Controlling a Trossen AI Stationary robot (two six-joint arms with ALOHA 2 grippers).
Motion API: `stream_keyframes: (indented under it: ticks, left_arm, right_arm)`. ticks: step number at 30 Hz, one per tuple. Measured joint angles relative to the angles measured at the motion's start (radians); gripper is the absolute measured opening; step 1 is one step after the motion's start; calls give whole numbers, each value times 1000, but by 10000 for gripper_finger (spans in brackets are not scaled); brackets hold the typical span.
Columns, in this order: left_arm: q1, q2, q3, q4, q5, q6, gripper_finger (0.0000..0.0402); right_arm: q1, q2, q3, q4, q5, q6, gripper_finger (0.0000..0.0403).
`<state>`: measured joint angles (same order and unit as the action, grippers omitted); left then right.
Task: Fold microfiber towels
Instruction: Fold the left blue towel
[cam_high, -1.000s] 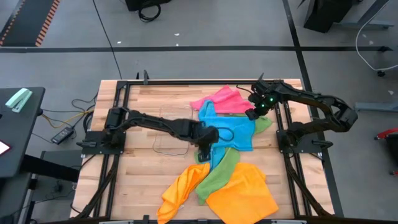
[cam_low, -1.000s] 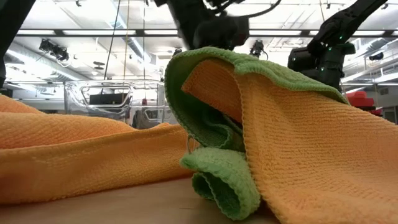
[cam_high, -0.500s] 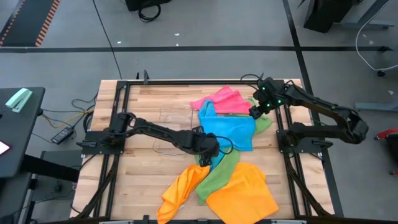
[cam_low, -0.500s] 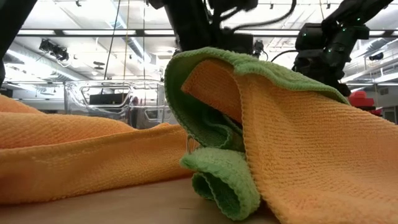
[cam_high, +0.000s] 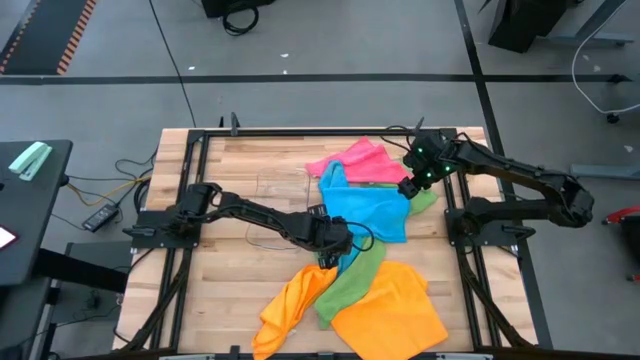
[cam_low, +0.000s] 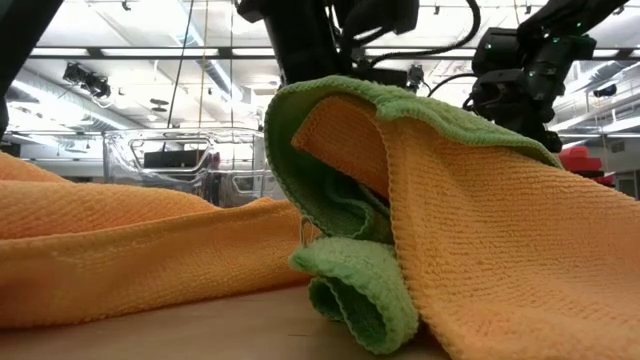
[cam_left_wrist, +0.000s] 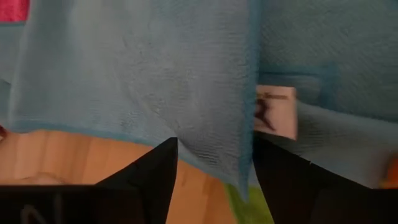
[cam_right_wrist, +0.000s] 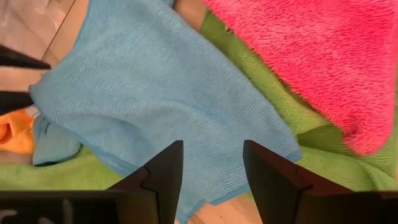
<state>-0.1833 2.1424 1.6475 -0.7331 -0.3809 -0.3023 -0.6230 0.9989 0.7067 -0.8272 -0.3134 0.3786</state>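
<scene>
The wooden table (cam_high: 230, 200) carries a loose heap of microfiber towels spread from its far right down to its near edge. Largest is the orange towel (cam_high: 390, 315), lying open at the near edge right of centre; a second orange towel (cam_high: 292, 305) sits crumpled just left of it, and in the low view orange cloth (cam_low: 500, 250) fills most of the foreground. A green towel (cam_high: 352, 280) runs as a diagonal strip between the two orange ones, its far end tucked under the blue towel (cam_high: 368, 208), which lies at the middle of the heap. A pink towel (cam_high: 358, 163) lies at the far side, touching the blue one, and a further bit of green cloth (cam_high: 428, 198) peeps out at the blue towel's right edge. A clear plastic tray (cam_high: 278, 210) rests on the bare wood left of the pile.

The left gripper (cam_high: 338, 243) is low at the blue towel's near left corner. In the left wrist view its fingers (cam_left_wrist: 149, 171) stand apart, with the blue towel's edge (cam_left_wrist: 211, 134) hanging down between them; whether they pinch it cannot be told. A white label (cam_left_wrist: 275, 112) shows on the blue cloth just beside.

The right gripper (cam_high: 412, 182) hovers over the blue towel's far right corner, near the pink one. In the right wrist view its fingers (cam_right_wrist: 163, 168) are spread with nothing between them, the blue towel (cam_right_wrist: 155, 99) below.
</scene>
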Motion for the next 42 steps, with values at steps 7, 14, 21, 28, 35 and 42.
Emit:
stream_keyframes:
  ticks: [7,14,21,28,35,42]
  left_arm:
    - [1,1,0,0,-10,0,160]
    - [0,1,0,-1,-12,3,79]
    - [2,-3,31,-38,-12,52,17]
    - [2,-5,139,-148,-12,238,13]
    - [2,-6,219,-202,-44,506,29]
    - [1,-6,239,-184,-100,739,29]
  right_arm:
    - [33,0,0,12,0,14,177]
    - [38,0,0,14,0,15,177]
    - [38,0,0,14,-20,12,177]
    - [77,0,0,35,-114,-45,177]
    - [198,0,-1,156,-111,-72,177]
    - [274,1,-1,270,-77,-63,177]
